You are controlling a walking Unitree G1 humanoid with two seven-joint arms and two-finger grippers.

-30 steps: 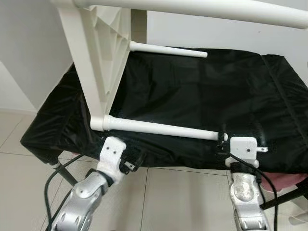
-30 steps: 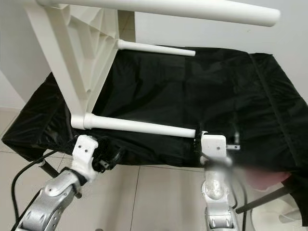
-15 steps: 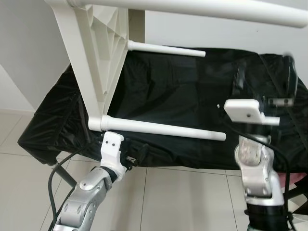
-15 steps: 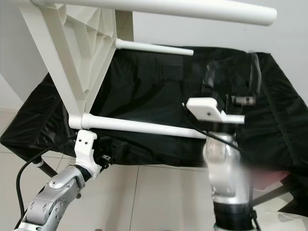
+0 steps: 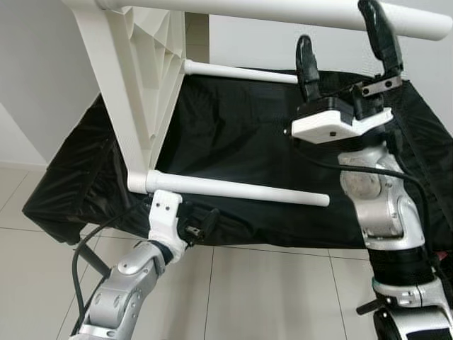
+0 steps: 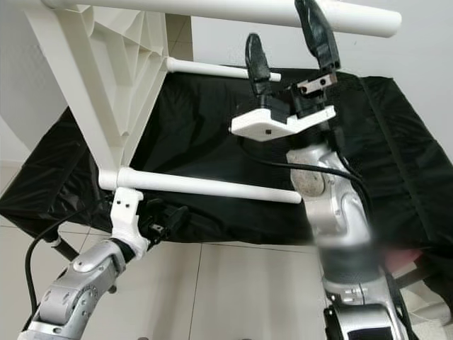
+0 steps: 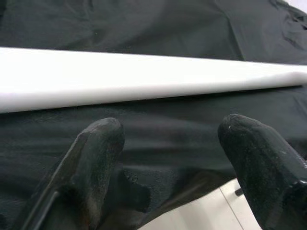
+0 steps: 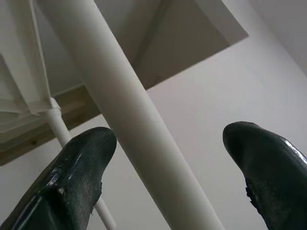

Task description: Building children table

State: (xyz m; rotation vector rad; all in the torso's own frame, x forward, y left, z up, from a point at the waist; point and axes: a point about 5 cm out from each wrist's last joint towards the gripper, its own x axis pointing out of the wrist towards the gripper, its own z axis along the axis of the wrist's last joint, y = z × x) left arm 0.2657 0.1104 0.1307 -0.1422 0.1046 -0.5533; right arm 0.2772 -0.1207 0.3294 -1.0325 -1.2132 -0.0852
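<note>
A white children's table lies on its side on a black cloth (image 5: pixel 248 134). Its ribbed top (image 5: pixel 145 78) stands upright at the left, and its legs point right. My right gripper (image 5: pixel 340 35) is raised and open, its fingers just short of the upper leg (image 5: pixel 248 10); the right wrist view has this leg (image 8: pixel 129 120) running beyond the fingertips (image 8: pixel 86 158). My left gripper (image 5: pixel 200 223) is open, just below the base of the lower near leg (image 5: pixel 241 189), which crosses beyond the fingers (image 7: pixel 96 153) as a white bar (image 7: pixel 144 76). A far leg (image 5: pixel 241 71) lies behind.
The black cloth drapes over a low surface whose front edge faces me. Below it is a pale tiled floor (image 5: pixel 269 290). White walls (image 5: pixel 42 71) close in at the left and behind. My cables hang beside both arms.
My right arm rose from the free end of the lower leg up to the upper leg, fingers now pointing upward toward it. The left gripper stayed near the lower leg's base.
</note>
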